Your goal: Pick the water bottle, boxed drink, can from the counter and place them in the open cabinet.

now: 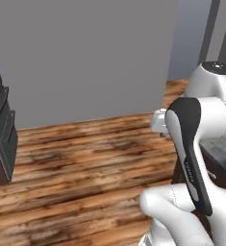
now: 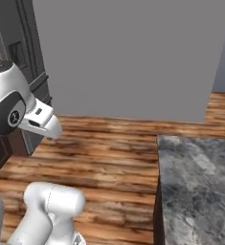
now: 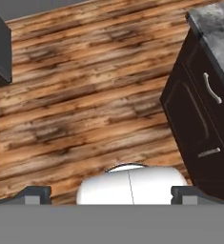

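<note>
wood plank flooring (image 3: 85, 95) runs under the hand view, warm brown with dark streaks, and the gripper (image 3: 108, 195) points down at it with nothing between its tips. the two dark finger tips (image 3: 35, 194) sit far apart at the bottom corners of that view, so the jaws stand wide and hold nothing. to the right of the fingers a dark brown lower cabinet (image 3: 199, 128) with silver handles rises from the floor, and the grey marbled counter (image 3: 218, 33) caps it at the upper right. in the right base view that counter (image 2: 195, 186) fills the lower right, bare on the part that shows, with its end facing the floor. a plain grey wall (image 2: 128, 52) stands behind the planks. at the far left of the left base view a dark grey appliance (image 1: 1, 134) stands beside a reddish-brown panel; whether that panel belongs to the wall cabinet is hard to tell from this angle. the white arm (image 1: 196, 144) folds up at the lower right of that view, its dark joint cover facing the camera.
</note>
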Motion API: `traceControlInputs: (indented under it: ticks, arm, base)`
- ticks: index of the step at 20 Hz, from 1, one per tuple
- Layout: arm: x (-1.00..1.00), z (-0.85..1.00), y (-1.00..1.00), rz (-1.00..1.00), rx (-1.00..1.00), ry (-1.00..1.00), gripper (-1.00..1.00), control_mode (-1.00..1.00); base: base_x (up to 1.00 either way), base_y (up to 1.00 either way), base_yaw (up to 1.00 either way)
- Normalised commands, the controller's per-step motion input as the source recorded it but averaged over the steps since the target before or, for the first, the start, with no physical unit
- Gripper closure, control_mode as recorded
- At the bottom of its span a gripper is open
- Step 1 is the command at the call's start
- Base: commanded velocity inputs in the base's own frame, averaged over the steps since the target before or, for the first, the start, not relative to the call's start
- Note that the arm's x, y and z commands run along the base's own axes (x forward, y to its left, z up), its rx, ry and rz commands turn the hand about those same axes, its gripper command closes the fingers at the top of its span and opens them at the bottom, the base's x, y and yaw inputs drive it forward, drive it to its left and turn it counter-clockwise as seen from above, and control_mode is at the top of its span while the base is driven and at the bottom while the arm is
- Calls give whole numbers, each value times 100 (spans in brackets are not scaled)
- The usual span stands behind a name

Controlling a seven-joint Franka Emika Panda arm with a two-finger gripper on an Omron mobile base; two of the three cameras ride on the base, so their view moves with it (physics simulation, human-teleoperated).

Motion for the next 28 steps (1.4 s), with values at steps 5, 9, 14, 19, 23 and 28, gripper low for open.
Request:
traceControlInputs:
  ticks: [5, 9, 14, 19, 23, 28]
  arm:
    - [0, 0, 0, 0, 0, 0, -100, 100]
    - [0, 0, 0, 0, 0, 0, -100, 100]
    - [0, 0, 0, 0, 0, 0, -100, 100]
    - [0, 0, 0, 0, 0, 0, -100, 100]
    - [0, 0, 0, 0, 0, 0, -100, 100]
    - [0, 0, 0, 0, 0, 0, -100, 100]
  base:
    - [100, -4, -3]
    - [100, 0, -13]
    - [100, 0, -14]
    - [100, -6, -25]
    - [100, -2, -36]
    - [75, -1, -68]
